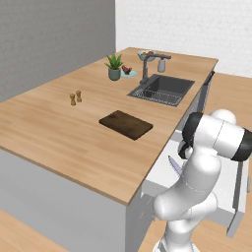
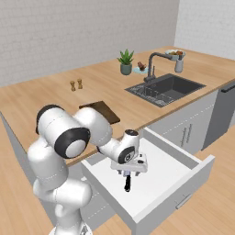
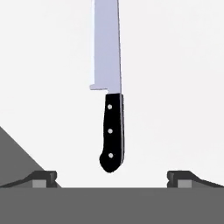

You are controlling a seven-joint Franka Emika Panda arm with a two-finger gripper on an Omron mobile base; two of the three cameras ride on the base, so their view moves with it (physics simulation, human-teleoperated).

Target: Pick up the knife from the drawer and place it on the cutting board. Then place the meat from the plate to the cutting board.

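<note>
Gripper (image 3: 112,178) is hanging wide open over the knife (image 3: 111,131), which is lying on the drawer (image 2: 183,158) floor directly below, handle centred between the fingers. Pickup is underway; next it needs lowering and closing on the handle.

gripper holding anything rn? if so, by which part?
Nothing held. The gripper is open above the knife, which lies flat on the floor of the drawer; the fingertips stand wide either side of the black handle, not touching it.
</note>
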